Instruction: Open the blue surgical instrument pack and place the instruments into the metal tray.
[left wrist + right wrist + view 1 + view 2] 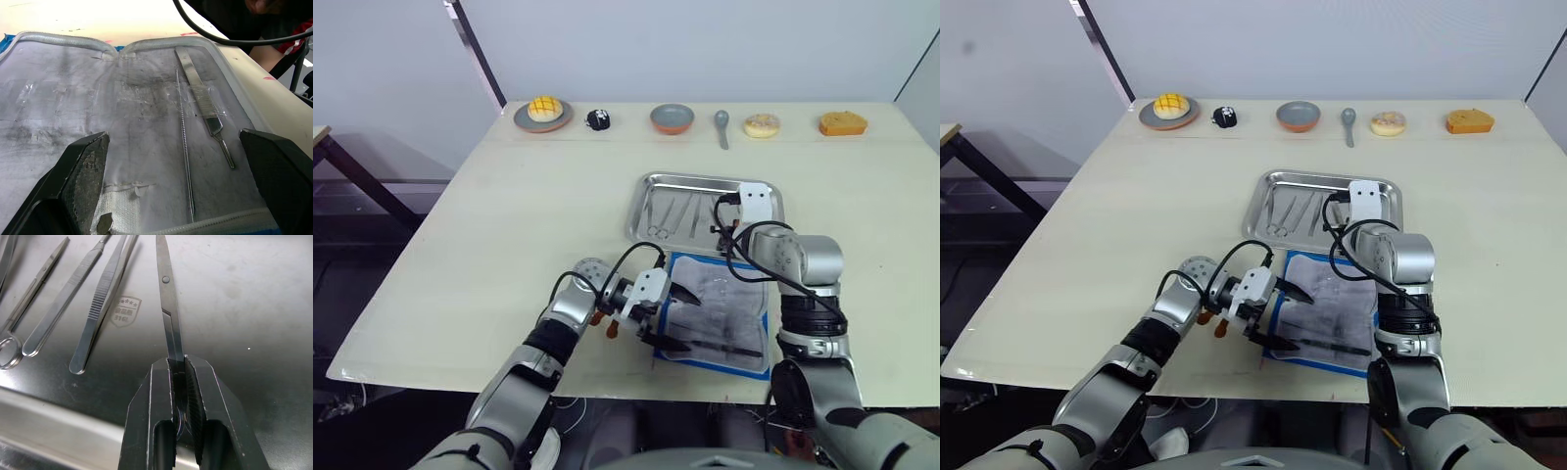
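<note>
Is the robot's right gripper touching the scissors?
Touching. In the right wrist view, the right gripper has both black fingers shut tight on the scissors, with no gap, over the metal tray.

Left gripper (171, 186) agape, right gripper (178, 382) clamped.

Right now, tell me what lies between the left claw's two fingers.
In the left wrist view, the open left claw frames the pack's pale lining, with two instruments on it: a thin probe and a scalpel handle.
</note>
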Robot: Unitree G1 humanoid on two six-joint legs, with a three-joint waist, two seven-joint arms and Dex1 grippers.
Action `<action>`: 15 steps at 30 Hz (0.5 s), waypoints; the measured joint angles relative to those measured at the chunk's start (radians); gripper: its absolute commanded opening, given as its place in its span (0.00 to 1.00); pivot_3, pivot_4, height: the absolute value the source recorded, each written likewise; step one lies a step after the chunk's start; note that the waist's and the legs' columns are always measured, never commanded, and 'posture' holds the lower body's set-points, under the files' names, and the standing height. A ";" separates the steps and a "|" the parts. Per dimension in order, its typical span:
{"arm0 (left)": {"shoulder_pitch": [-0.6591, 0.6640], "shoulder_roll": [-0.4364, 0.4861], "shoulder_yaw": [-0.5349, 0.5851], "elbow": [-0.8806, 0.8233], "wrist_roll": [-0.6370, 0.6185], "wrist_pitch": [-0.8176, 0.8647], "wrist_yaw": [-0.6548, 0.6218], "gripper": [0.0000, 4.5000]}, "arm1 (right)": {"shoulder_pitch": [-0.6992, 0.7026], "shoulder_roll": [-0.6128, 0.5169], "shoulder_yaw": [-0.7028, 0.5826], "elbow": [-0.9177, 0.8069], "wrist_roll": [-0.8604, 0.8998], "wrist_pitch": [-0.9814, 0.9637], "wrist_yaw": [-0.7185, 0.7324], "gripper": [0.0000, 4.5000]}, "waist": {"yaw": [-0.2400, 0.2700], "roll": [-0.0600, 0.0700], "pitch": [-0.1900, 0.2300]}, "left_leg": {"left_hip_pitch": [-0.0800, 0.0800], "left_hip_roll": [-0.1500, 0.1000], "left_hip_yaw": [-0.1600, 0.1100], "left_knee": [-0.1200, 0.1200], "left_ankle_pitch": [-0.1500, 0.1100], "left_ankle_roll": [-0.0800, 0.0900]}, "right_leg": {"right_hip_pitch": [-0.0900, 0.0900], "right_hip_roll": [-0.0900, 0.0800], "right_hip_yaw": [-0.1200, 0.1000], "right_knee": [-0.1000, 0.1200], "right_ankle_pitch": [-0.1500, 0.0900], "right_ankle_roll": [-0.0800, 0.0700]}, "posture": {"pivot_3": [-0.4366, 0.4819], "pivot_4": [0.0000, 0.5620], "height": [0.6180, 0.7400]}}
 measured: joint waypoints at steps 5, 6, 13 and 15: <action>0.002 0.003 0.004 -0.001 -0.001 0.003 -0.001 1.00 | -0.007 0.005 -0.010 0.055 -0.001 -0.046 0.004 0.19 | -0.006 0.000 0.000 | 0.000 0.000 0.000 0.000 0.000 0.000 | 0.000 0.000 0.000 0.000 0.000 0.001 | 0.48 0.27 0.94; 0.002 0.003 0.005 0.000 -0.001 0.003 -0.001 1.00 | -0.007 0.005 -0.011 0.056 0.000 -0.049 0.005 0.26 | -0.007 0.000 0.000 | 0.000 0.000 0.000 0.000 0.000 0.000 | 0.000 0.000 0.000 0.000 0.000 0.001 | 0.48 0.27 0.94; 0.003 0.003 0.007 0.000 -0.001 0.003 -0.003 1.00 | 0.008 0.001 -0.005 -0.002 0.014 -0.049 0.027 0.95 | -0.009 0.000 0.000 | 0.000 0.000 0.000 0.000 0.000 0.000 | 0.000 0.000 0.000 0.000 0.000 0.000 | 0.48 0.27 0.94; 0.003 0.003 0.008 0.000 -0.001 0.003 -0.004 1.00 | 0.035 -0.031 0.033 -0.080 0.018 -0.039 0.054 0.99 | -0.010 0.000 0.000 | 0.000 0.000 0.000 0.000 0.000 0.000 | 0.000 -0.001 0.000 0.000 0.000 0.000 | 0.48 0.27 0.94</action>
